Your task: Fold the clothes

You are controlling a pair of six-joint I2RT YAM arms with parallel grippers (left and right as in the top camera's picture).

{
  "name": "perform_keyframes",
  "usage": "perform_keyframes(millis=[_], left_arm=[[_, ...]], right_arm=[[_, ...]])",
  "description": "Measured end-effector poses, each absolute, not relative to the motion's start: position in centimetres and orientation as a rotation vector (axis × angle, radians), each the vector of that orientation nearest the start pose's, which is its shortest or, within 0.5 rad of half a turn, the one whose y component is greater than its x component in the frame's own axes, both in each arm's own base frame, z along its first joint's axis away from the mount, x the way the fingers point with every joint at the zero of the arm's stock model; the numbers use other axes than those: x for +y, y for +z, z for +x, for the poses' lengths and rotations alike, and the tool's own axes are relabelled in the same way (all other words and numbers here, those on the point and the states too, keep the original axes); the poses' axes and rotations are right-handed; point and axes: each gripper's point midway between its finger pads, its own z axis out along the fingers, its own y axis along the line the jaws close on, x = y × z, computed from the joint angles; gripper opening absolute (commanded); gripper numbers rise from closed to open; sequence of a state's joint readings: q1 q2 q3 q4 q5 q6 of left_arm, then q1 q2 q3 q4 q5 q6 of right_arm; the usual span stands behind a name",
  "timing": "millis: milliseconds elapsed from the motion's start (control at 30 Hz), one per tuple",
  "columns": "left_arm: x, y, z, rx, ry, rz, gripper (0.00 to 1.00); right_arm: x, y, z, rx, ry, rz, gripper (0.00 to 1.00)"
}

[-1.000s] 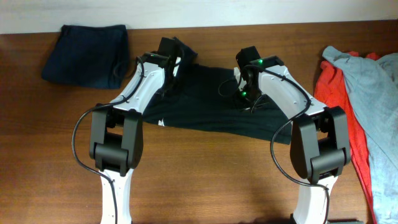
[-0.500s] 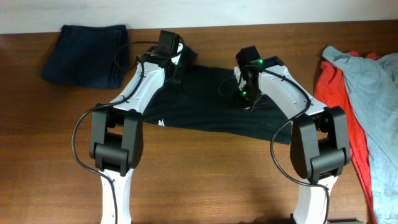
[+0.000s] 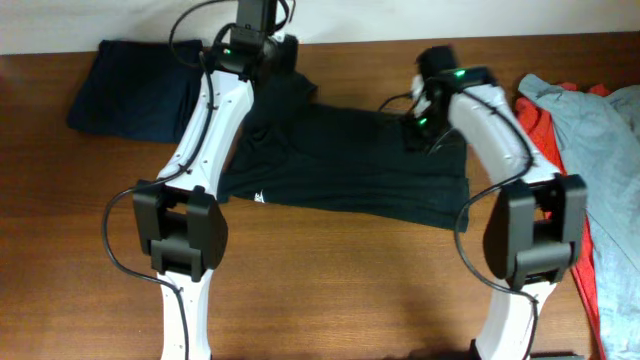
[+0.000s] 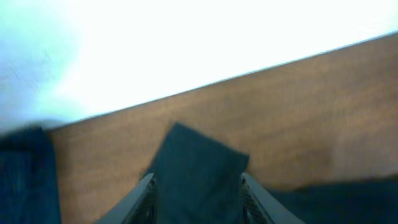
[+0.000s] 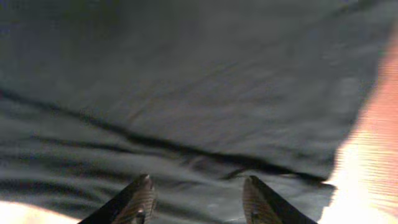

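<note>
The black T-shirt (image 3: 340, 165) lies spread out in the middle of the table, a small white mark (image 3: 259, 197) near its front left hem. My left gripper (image 3: 272, 58) hovers over the shirt's far left sleeve (image 4: 196, 162); in the left wrist view this gripper (image 4: 197, 182) stands open, the sleeve lying under the gap. Over the shirt's far right part hangs my right gripper (image 3: 418, 135). Seen from its wrist, the right gripper (image 5: 198, 186) is open above wrinkled black cloth (image 5: 186, 93), holding nothing.
A folded navy garment (image 3: 140, 85) lies at the back left. A red garment (image 3: 545, 150) and a pale grey-blue one (image 3: 600, 140) are heaped at the right edge. The wooden table (image 3: 340, 290) ends at a white wall (image 4: 186, 43) close behind the left gripper.
Both grippers have opened and let go of the black shirt. The left arm has swung up toward the back edge; the right arm has moved right and back.
</note>
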State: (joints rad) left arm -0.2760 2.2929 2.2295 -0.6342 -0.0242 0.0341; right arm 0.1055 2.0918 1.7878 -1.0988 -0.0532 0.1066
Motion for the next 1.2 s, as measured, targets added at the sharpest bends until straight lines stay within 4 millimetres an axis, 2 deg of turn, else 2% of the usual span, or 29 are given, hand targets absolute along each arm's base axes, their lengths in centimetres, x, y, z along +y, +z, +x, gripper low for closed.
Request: perform_keyframes(millis=[133, 267, 400, 533, 667, 800, 1033, 1200], left_arm=[[-16.2, 20.4, 62.2, 2.191, -0.111, 0.316, 0.49], [-15.5, 18.7, 63.9, 2.174, -0.106, 0.295, 0.49], [-14.9, 13.3, 65.2, 2.227, -0.101, 0.289, 0.49], [-15.2, 8.2, 65.8, 2.274, -0.151, 0.305, 0.50], [-15.4, 5.1, 65.9, 2.306, -0.201, 0.295, 0.49], [-15.6, 4.0, 66.0, 2.309, -0.228, 0.295, 0.49], [-15.5, 4.3, 66.5, 2.282, -0.241, 0.290, 0.49], [-15.2, 3.9, 66.6, 2.287, -0.213, 0.278, 0.49]], right_arm=[[2.3, 8.6, 44.5, 2.967, 0.096, 0.110, 0.54], [0.5, 8.7, 45.3, 2.934, 0.091, 0.161, 0.54], [-0.8, 9.3, 47.8, 2.828, 0.084, 0.186, 0.54], [-1.3, 10.1, 49.9, 2.736, 0.069, 0.185, 0.58], [-1.6, 10.4, 51.4, 2.675, 0.049, 0.181, 0.63], [-2.4, 8.9, 52.2, 2.671, -0.007, 0.194, 0.64], [-3.3, 4.6, 52.9, 2.709, -0.083, 0.212, 0.65], [-3.5, 4.1, 53.1, 2.705, -0.098, 0.215, 0.66]])
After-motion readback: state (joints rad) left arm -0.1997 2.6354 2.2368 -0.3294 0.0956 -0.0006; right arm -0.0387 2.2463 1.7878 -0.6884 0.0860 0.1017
